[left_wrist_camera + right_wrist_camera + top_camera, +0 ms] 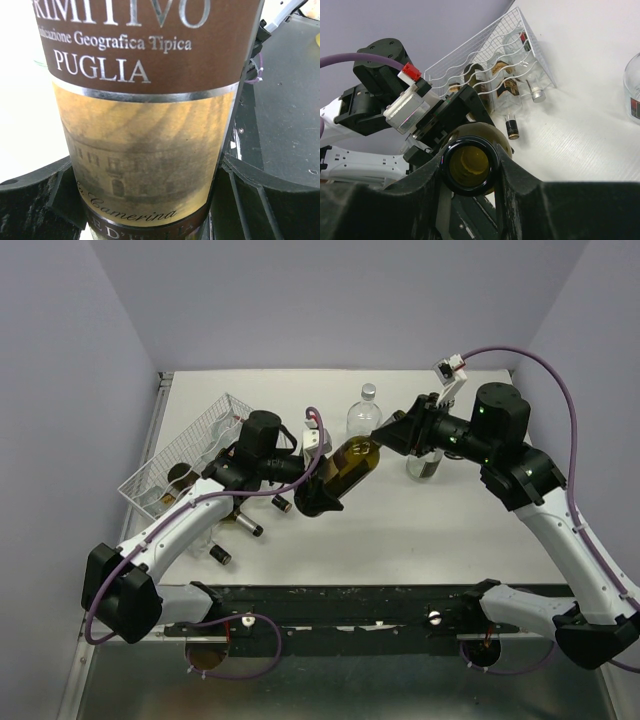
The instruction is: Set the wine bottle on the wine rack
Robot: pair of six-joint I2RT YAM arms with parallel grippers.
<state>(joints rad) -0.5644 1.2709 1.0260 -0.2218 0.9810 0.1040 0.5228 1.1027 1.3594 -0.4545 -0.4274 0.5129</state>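
A dark green wine bottle (352, 462) with a brown and gold label (145, 125) hangs tilted above the table's middle, held from both ends. My left gripper (320, 496) is shut on its lower body; its fingers (35, 200) flank the label in the left wrist view. My right gripper (388, 434) is shut on the neck, and the open mouth (470, 165) sits between its fingers (520, 190). The white wire wine rack (190, 452) stands at the far left, left of the bottle, and shows in the right wrist view (485, 50).
Several bottles (510, 90) lie in the rack, necks (248, 528) poking out toward the table's front. A clear bottle (366, 410) stands behind the held bottle, and another (426, 464) stands under my right arm. The grey walls close in on both sides.
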